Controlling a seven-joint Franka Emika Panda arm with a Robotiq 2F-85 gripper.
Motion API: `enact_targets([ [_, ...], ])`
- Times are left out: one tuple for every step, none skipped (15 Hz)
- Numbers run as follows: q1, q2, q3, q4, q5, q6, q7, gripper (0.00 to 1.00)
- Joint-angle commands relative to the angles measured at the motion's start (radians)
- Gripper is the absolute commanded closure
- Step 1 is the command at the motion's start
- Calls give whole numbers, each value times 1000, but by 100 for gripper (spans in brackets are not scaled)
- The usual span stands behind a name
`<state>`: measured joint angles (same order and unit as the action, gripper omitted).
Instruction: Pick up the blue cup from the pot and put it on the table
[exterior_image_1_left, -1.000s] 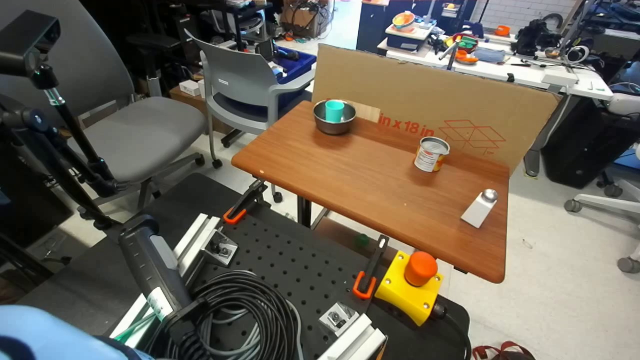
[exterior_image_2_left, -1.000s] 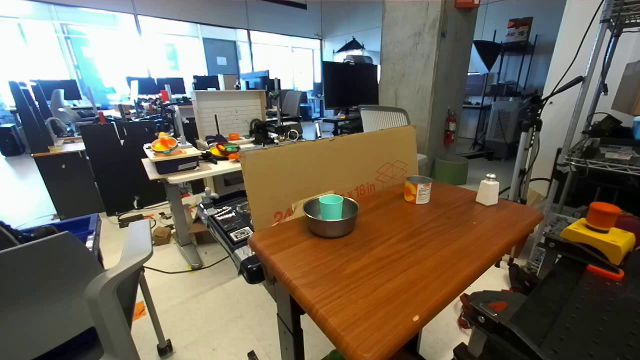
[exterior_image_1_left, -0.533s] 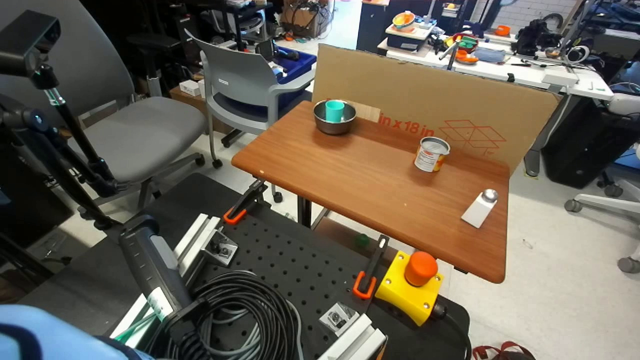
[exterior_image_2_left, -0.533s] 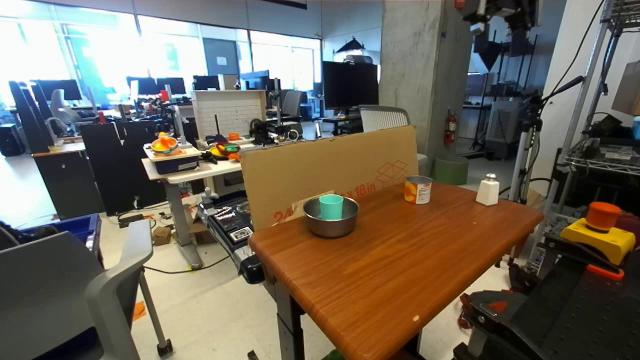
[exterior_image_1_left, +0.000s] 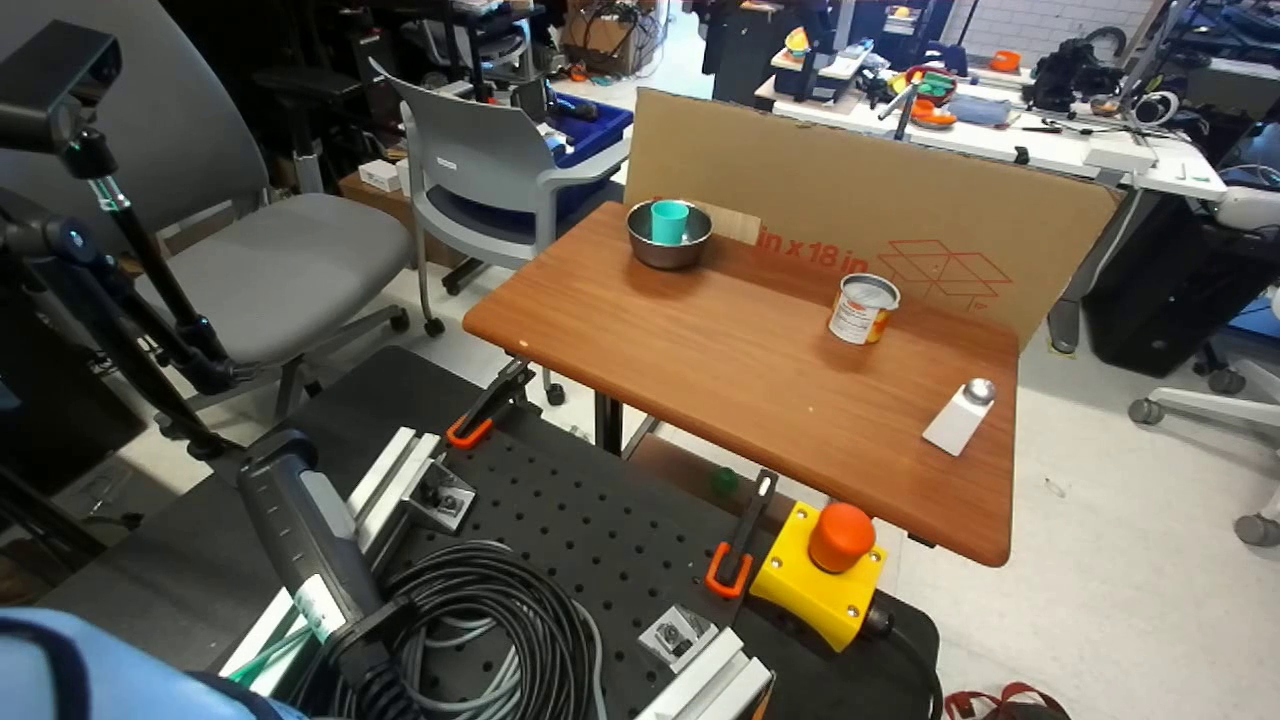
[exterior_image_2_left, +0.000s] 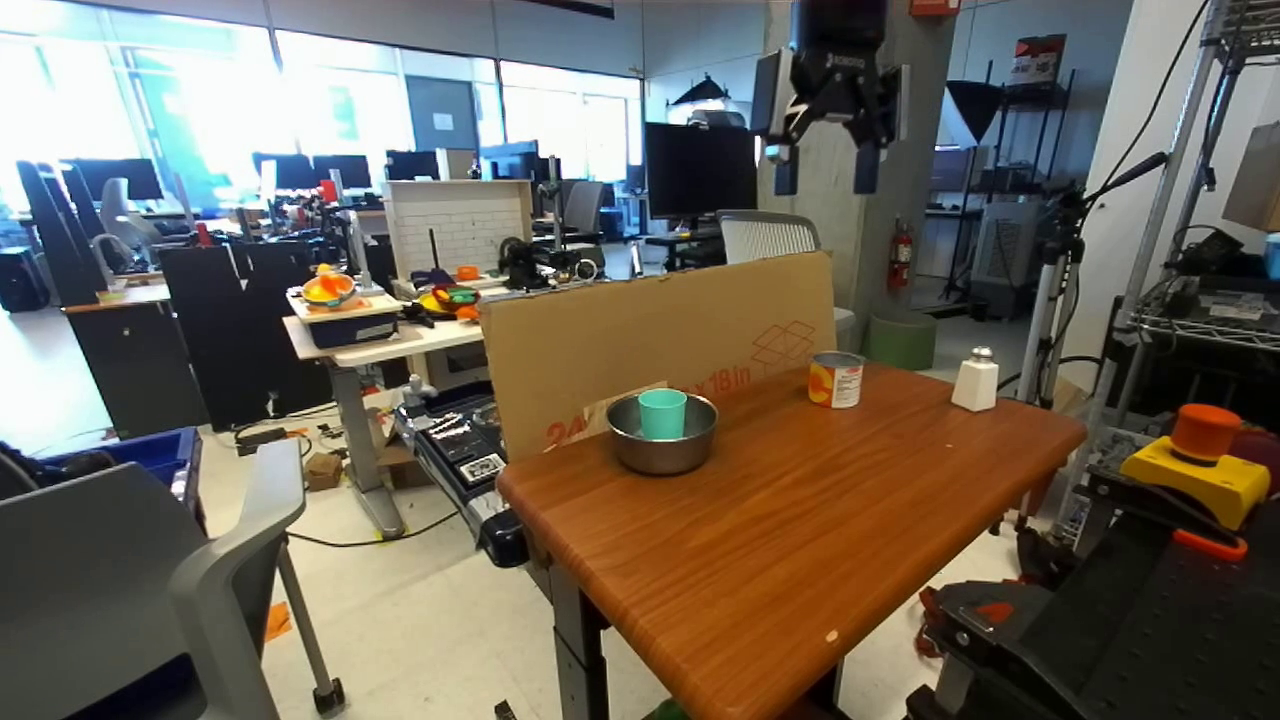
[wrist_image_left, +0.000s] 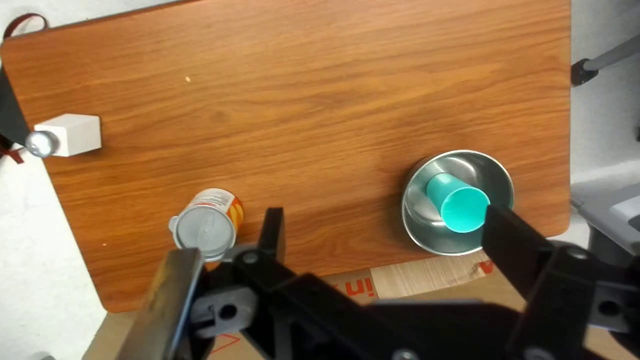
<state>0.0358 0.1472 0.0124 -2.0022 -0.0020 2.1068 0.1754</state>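
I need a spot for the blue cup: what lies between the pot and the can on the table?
Only bare wooden tabletop lies between the pot and the can, as both exterior views show.

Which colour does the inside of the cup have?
The cup's inside is bright turquoise, seen best in the wrist view.

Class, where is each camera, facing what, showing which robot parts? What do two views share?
Exterior view: near the metal pot, facing along the table; open gripper above.
Exterior view: behind the perforated board, facing the table; gripper apparently at top.
Wrist view: above the table, facing down; fingers at bottom.
Both exterior views share the blue cup.
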Motion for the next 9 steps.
enact_targets([
  [28, 87, 12, 53, -26, 71, 55, 0],
  [34, 110, 12, 63, -26, 86, 60, 0],
  [41, 137, 11, 77, -33, 95, 66, 0],
  [46, 162, 8, 91, -39, 105, 69, 0],
  [50, 187, 6, 105, -43, 108, 72, 0],
  [55, 210, 3, 119, -49, 111, 76, 0],
  [60, 232, 1, 132, -58, 111, 81, 0],
  [66, 253, -1, 144, -69, 116, 88, 0],
  [73, 272, -2, 154, -80, 123, 96, 0],
])
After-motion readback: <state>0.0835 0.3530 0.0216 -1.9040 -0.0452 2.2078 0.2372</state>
